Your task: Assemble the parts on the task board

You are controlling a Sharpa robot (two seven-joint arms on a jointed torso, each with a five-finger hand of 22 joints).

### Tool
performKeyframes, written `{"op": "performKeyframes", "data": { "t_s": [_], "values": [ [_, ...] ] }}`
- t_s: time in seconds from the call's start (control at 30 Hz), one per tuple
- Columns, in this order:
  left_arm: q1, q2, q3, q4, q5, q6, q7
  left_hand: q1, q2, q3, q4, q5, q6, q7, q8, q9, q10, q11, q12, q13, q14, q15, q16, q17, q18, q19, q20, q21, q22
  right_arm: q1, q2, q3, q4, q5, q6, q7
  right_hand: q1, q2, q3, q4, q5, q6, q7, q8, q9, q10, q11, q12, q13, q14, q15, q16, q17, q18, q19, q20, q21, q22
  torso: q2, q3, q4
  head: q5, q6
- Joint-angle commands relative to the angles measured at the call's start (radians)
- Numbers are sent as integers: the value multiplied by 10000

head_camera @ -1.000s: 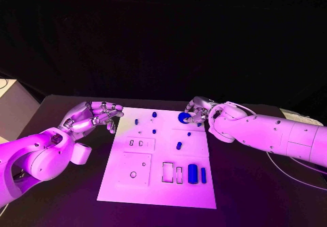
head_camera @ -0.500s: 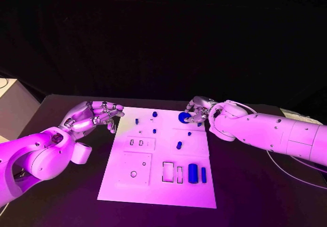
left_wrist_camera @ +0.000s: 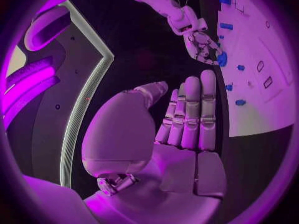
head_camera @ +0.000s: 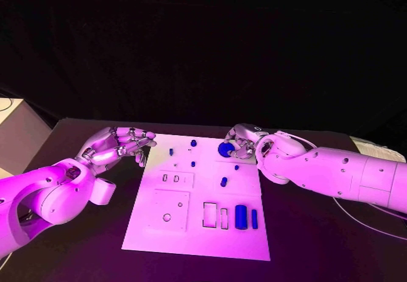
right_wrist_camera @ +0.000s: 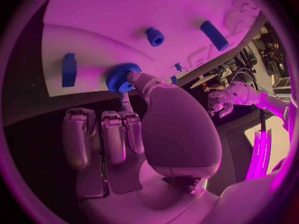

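Observation:
The white task board (head_camera: 191, 235) lies in the middle of the black table. At its far right corner my right hand (head_camera: 243, 143) pinches a round blue toothed gear (head_camera: 226, 149) between thumb and finger; the right wrist view shows the gear (right_wrist_camera: 119, 77) at the board's edge (right_wrist_camera: 112, 15). My left hand (head_camera: 119, 145) hovers off the board's far left corner, holding nothing, fingers partly open. A blue cylinder (head_camera: 240, 216) and a thin blue bar (head_camera: 253, 218) lie at the near right. Small blue pieces (head_camera: 223, 181) sit further back.
Empty rectangular slots (head_camera: 209, 214) and a square recess (head_camera: 172, 210) mark the board's near half. A pale box (head_camera: 15, 132) stands at the table's left edge. A cable (head_camera: 360, 220) runs over the table on the right.
My right hand has shifted a little to the left and nearer with the gear in its pinch. The left hand has stayed almost still.

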Motion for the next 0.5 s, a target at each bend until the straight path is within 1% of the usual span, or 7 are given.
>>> {"op": "performKeyframes", "data": {
  "t_s": [0.03, 0.13, 0.17, 0.3, 0.4, 0.5],
  "values": [
    [15, 20, 9, 46, -117, 166, 16, -70, 8, 52, -13, -27, -72, 18, 17, 13, -57, 26, 54, 12, -48, -11, 56, -10, 60, -71, -8, 55, 13, -2, -13, 6, 231, -1297, -855, 80, -194, 43, 155, -76, 64, 684, -217, 379, 144, 1046, -99, 35, 2631, 934, -108, 10, 2155, -150, 538, -106, 100, 1537, 3, -6, 30, 23, 12],
    [14, 16, 9, 66, -134, 152, 9, -70, 8, 52, -13, -27, -72, 18, 17, 13, -57, 26, 54, 12, -48, -11, 56, -10, 60, -71, -8, 55, 13, -2, 3, 8, 484, -1692, -1046, 83, -271, 16, 217, -108, 43, 715, -231, 407, 158, 1046, -112, 35, 2631, 937, -121, 13, 2168, -171, 576, -118, 168, 1621, 0, -4, 30, 44, 12],
    [14, 15, 9, 73, -137, 150, 6, -61, 23, 66, -21, -25, -76, 20, 18, 15, -65, 27, 55, 13, -57, -9, 56, -14, 60, -84, -5, 67, 21, -2, 26, 8, 562, -1797, -1080, 88, -285, 12, 225, -113, 36, 719, -233, 411, 161, 1046, -114, 35, 2631, 938, -123, 14, 2173, -174, 581, -120, 177, 1632, 0, -1, 20, 65, 14],
    [14, 22, 9, 102, -145, 141, -9, -61, 23, 66, -21, -25, -76, 20, 18, 15, -65, 27, 55, 13, -57, -9, 56, -14, 60, -84, -5, 67, 21, -1, 211, 9, 758, -2219, -1103, 51, -354, -11, 270, -137, 4, 740, -246, 432, 172, 1046, -125, 35, 2631, 941, -134, 18, 2185, -184, 600, -130, 210, 1674, 7, 1, 12, 94, 11],
    [14, 35, 9, 130, -148, 135, -23, -61, 23, 66, -21, -25, -76, 20, 18, 15, -65, 27, 55, 13, -57, -9, 56, -14, 60, -84, -5, 67, 21, 0, 441, 8, 727, -2578, -1132, -61, -433, -39, 298, -148, -43, 743, -252, 442, 178, 1046, -130, 35, 2631, 943, -142, 19, 2190, -189, 609, -138, 225, 1694, 7, -7, 13, 89, 6],
    [14, 54, 9, 150, -149, 133, -34, -61, 23, 66, -21, -25, -76, 20, 18, 15, -65, 27, 55, 13, -57, -9, 56, -14, 60, -84, -5, 67, 21, 1, 697, 6, 557, -2840, -1118, -172, -459, -50, 304, -151, -58, 739, -252, 442, 179, 1046, -131, 35, 2631, 941, -144, 17, 2185, -189, 610, -141, 227, 1696, 8, -4, 6, 96, 16]
  ]
}}
